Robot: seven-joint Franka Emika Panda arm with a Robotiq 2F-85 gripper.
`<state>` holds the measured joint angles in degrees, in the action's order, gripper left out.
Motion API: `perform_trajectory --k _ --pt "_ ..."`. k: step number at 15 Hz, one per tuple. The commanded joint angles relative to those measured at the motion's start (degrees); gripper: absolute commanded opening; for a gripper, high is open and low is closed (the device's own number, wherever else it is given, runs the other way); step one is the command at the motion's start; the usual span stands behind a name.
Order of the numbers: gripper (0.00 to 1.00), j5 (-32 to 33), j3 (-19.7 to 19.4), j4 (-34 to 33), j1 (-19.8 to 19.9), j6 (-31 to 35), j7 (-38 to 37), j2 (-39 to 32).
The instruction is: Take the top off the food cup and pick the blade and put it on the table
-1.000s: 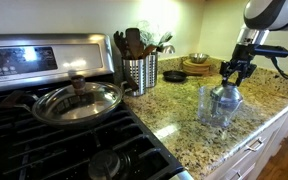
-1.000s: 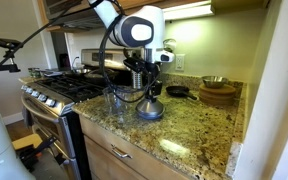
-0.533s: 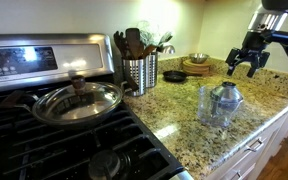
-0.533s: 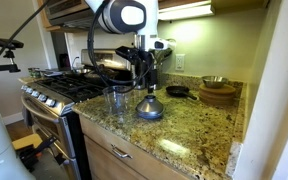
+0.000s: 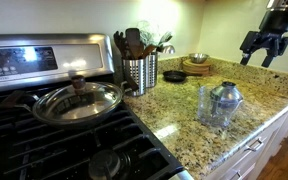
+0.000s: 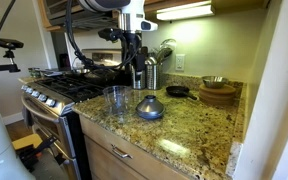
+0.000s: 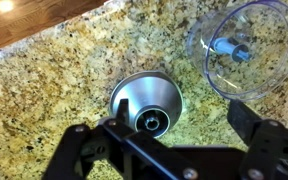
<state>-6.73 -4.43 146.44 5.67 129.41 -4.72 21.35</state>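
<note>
A: Where is the gripper (image 7: 169, 140) right now?
B: In the wrist view its black fingers stand wide apart with nothing between them, and it hangs well above the speckled tan-and-brown granite table (image 7: 44, 80).
A: And directly beneath it?
B: The grey domed round top (image 7: 147, 103), already off and sitting rim-down on the table, just beside the small clear round food cup (image 7: 209, 70), with a gap between them.
A: So the blade comes next?
B: I'd judge so. The thin upright spindle of the blade (image 7: 229, 47) stands in the middle of the cup, a little farther off.
A: How will it handle?
B: Probably light and stiff, likely slick plastic, with sharp little wings low down. I'd pinch the bare upper shaft, coming straight down inside the rim, then lift vertically. The cup looks light too, so on polished stone it may slide, or rise along with the spindle if that sticks
</note>
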Motion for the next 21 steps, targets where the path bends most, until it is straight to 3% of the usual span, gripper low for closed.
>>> perform_trajectory --k 1,21 --pt "1.0 0.1 -0.1 -0.1 -0.1 -0.1 0.0 -0.2" --pt "1.0 0.3 0.2 -0.3 -0.1 -0.1 -0.4 -1.0"
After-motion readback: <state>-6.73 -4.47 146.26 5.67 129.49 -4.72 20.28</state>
